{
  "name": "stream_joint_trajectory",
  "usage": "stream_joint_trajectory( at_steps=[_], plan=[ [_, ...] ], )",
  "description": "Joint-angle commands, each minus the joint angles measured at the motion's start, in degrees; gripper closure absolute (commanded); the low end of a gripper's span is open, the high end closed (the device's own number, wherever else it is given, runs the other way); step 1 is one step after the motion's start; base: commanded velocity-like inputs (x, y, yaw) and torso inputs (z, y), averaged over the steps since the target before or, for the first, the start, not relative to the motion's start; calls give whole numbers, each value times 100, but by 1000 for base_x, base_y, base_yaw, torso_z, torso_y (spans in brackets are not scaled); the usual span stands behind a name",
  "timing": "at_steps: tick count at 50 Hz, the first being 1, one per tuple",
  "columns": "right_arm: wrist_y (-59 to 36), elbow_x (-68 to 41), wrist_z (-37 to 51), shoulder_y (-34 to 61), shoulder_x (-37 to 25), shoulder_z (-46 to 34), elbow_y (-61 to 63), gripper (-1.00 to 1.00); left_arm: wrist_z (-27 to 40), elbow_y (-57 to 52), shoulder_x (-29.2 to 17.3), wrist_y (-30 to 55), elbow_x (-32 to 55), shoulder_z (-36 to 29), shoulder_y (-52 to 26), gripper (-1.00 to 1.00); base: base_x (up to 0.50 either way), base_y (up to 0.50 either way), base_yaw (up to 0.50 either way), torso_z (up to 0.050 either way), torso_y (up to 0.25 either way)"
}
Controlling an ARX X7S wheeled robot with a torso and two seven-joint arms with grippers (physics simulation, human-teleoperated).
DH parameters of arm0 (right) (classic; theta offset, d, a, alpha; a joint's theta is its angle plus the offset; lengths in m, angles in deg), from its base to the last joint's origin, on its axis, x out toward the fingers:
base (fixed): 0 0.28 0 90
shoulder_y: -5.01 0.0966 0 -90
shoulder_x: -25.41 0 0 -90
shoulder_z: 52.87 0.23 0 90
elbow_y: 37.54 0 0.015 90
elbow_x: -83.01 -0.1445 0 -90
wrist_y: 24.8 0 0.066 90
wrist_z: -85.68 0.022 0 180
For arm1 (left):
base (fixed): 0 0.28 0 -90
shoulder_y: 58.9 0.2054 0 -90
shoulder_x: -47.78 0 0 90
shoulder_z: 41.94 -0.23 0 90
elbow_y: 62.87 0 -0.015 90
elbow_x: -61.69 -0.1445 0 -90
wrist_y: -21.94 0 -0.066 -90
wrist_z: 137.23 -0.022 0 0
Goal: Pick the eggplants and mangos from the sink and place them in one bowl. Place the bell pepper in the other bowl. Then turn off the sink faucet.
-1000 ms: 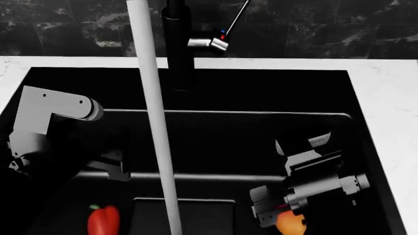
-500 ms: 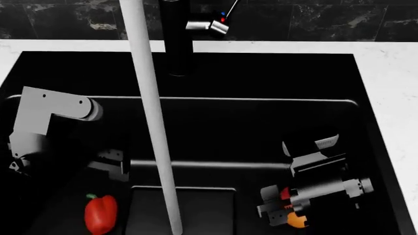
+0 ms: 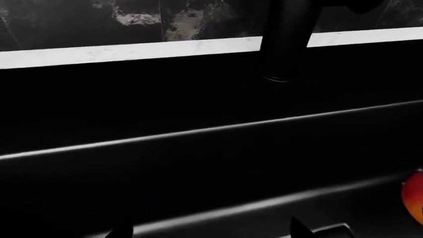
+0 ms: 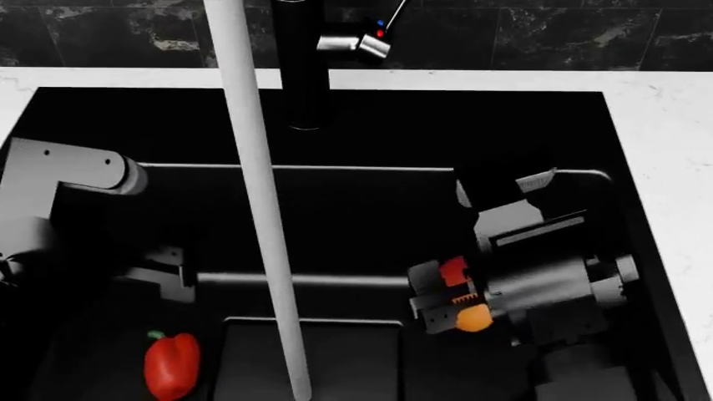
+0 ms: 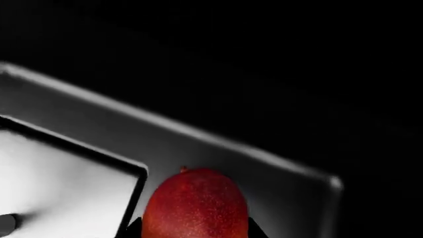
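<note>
My right gripper (image 4: 443, 294) is shut on a red-to-orange mango (image 4: 466, 307) and holds it above the floor of the black sink (image 4: 368, 217). In the right wrist view the mango (image 5: 195, 204) sits between the two dark jaws. The red bell pepper (image 4: 172, 364) lies on the sink floor at the front left. My left gripper (image 4: 167, 284) is open and empty, just behind and above the pepper. The black faucet column (image 4: 303, 63) with its silver lever (image 4: 359, 43) stands at the back. No eggplants or bowls are in view.
The white water stream (image 4: 259, 200) falls through the middle of the sink onto the square drain recess (image 4: 312, 359). White countertop (image 4: 669, 142) borders the sink on the right and behind. The mango's edge shows in the left wrist view (image 3: 415, 196).
My right gripper has risen and moved back and left with the mango in it. My left arm has shifted a little to the left. The pepper has not moved.
</note>
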Motion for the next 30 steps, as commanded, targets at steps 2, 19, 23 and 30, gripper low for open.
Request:
stream_joint_trajectory(
  at_steps=[2, 19, 23, 30],
  plan=[
    [-2059, -283, -339, -136, -286, 50, 2953, 100, -48, 119, -98, 171, 88, 7, -182, -100, 0, 0, 0, 0, 0],
    [-2873, -6685, 4760, 934, -2310, 675, 5118, 100, 1606, 125, 83, 2222, 1939, 1104, -210, -100, 0, 0, 0, 0, 0],
    [-2820, -7819, 5704, 706, -2598, 571, 5201, 100, 4354, 433, -194, 2189, 5361, 950, -126, -100, 0, 0, 0, 0, 0],
    [-2717, -8168, 5809, 824, -2664, 276, 5198, 100, 6017, 1368, -428, 1826, 7377, 48, -469, -100, 0, 0, 0, 0, 0]
  ],
)
